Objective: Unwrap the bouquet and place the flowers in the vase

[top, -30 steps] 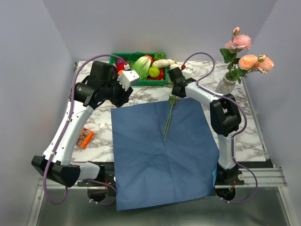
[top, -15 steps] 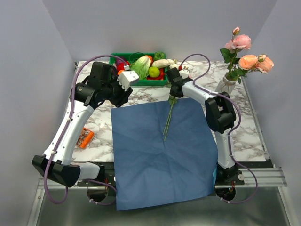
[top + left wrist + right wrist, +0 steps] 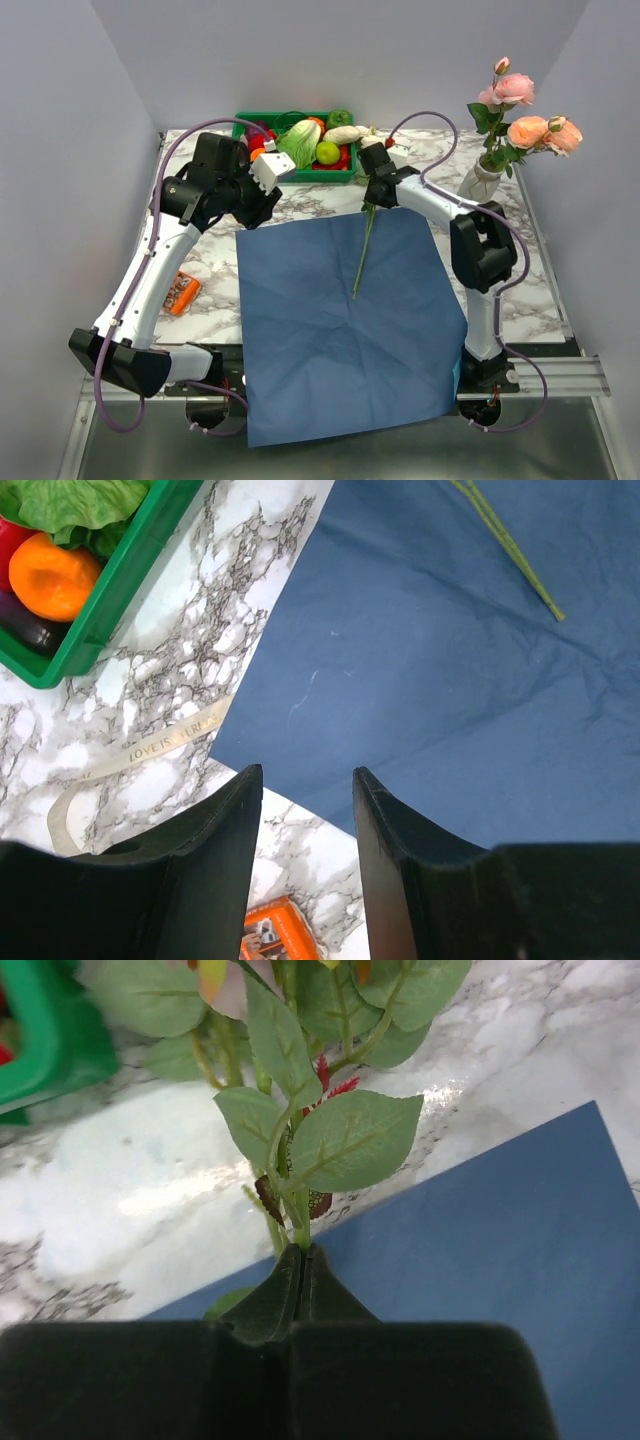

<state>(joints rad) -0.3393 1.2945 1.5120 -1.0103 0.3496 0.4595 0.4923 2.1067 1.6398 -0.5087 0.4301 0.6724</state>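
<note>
Unwrapping looks done: the blue paper (image 3: pixel 340 330) lies flat at centre, roses (image 3: pixel 515 90) stand in the vase (image 3: pixel 478 183) at upper right, the right gripper (image 3: pixel 301 1265) is clamped on one of the last two stems at upper centre, and the left gripper (image 3: pixel 305 775) hangs empty, fingers apart.

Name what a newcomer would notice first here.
A big blue paper lies spread over the middle of the table. Pink and peach roses stand in a vase at the far right corner. The right gripper pinches a leafy stem at the paper's far edge.
</note>
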